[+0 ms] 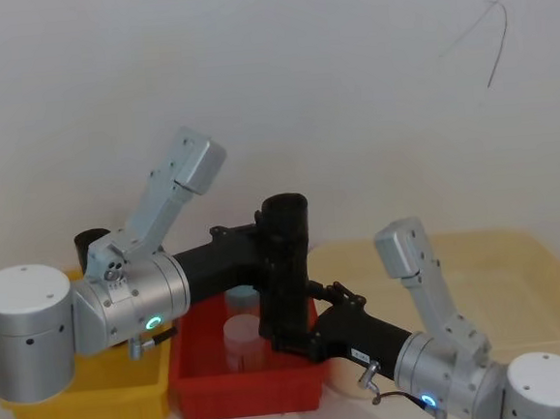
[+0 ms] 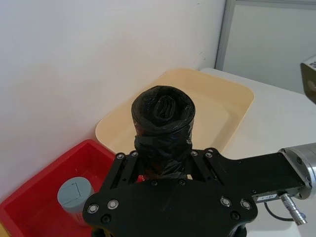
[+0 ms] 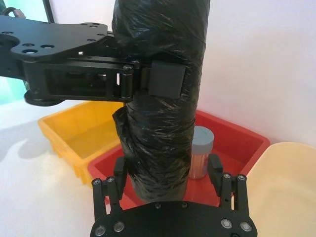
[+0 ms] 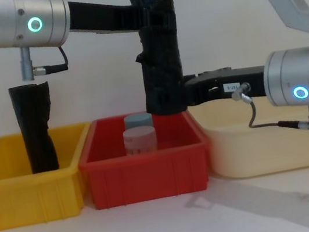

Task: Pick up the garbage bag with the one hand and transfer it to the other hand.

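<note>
The garbage bag [image 1: 287, 267] is a tall black crinkled roll held upright in the air above the red bin [image 4: 146, 176]. My left gripper [image 4: 145, 17], on the arm with the green ring, is shut on the bag's upper part, just below its flat round top [image 2: 163, 111]. My right gripper [image 3: 168, 170], on the arm with the blue ring, is at the bag's lower end. It stands open, with one finger [image 3: 215, 168] on each side of the roll and a gap showing on one side.
The red bin holds two capped jars [image 4: 140, 139] right below the bag. A yellow bin [image 4: 26, 195] on the left holds a slimmer black roll [image 4: 35, 126]. A beige tray [image 4: 265, 145] lies to the right, under the right arm.
</note>
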